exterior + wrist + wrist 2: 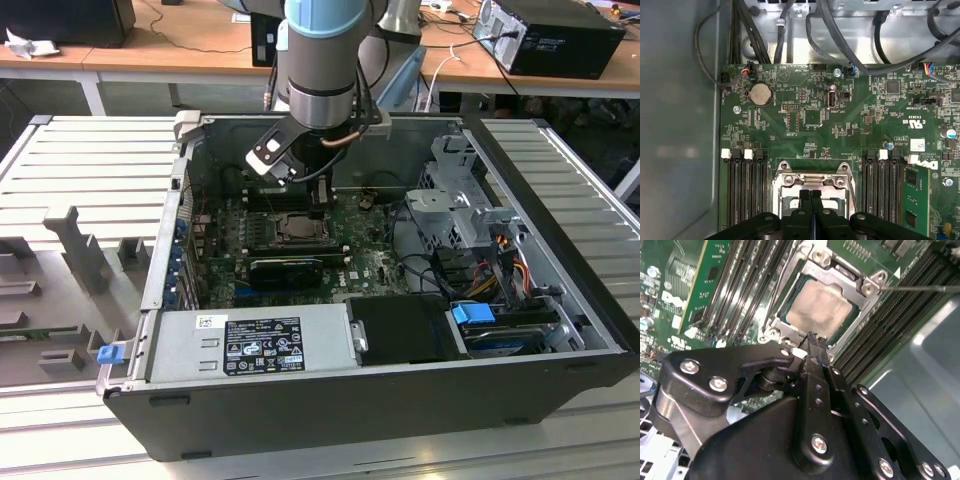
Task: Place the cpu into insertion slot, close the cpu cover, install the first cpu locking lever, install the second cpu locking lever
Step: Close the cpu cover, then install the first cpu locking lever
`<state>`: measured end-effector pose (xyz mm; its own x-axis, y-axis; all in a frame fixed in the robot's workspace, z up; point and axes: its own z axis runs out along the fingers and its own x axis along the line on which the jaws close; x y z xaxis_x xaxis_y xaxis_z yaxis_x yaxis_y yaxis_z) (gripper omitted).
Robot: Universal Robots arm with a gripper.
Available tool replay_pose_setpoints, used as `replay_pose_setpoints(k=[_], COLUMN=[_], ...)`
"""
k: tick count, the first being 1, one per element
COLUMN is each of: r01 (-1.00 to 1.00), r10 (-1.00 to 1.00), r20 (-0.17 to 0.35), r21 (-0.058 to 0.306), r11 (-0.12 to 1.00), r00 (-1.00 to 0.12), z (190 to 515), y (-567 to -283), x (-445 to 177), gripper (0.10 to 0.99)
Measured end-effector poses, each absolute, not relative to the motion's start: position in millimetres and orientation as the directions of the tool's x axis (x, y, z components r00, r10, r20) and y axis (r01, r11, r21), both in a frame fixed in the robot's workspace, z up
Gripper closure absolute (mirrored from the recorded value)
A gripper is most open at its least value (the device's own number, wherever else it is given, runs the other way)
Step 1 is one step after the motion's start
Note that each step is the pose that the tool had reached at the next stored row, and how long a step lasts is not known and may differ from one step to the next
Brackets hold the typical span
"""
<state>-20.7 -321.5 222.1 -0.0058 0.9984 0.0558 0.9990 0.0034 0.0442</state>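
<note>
Reaching down into the open case (pixel 380 400) on the counter (pixel 570 160), the arm sets its hand (pixel 812 337) right at the slot (pixel 812 181) in the middle of the green board (pixel 805 120). We see the fingers (pixel 804 200) pressed flat against each other in both wrist views, with no gap between them and nothing visibly caught there. Their joined tips sit at the near edge of the slot's silvery rim. We cannot tell whether they press on the metal or stand just over it.

We find the cpu (pixel 817 307) already lying flat in the slot, its dull grey top facing up. The cover (pixel 840 275) lies down around it, and the chip shows through the cover's window.

From one corner of the slot a thin metal lever (pixel 920 288) runs out over the memory slots (pixel 745 185) on that side. We cannot tell whether it is latched. More memory slots flank the slot on its other side.

In the exterior view the hand hangs just towards the exterior view's right of the slot's middle, with the arm's grey and blue wrist straight above it.
</note>
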Motion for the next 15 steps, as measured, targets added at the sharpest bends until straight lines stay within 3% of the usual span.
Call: replay_pose_setpoints(k=[15], r01=[0.999], r10=[0.998], r20=[0.056], r21=[0.044], r11=[0.003], r00=[-0.006], z=[224.0], y=[-321.5], x=[-46.6], gripper=[0.98])
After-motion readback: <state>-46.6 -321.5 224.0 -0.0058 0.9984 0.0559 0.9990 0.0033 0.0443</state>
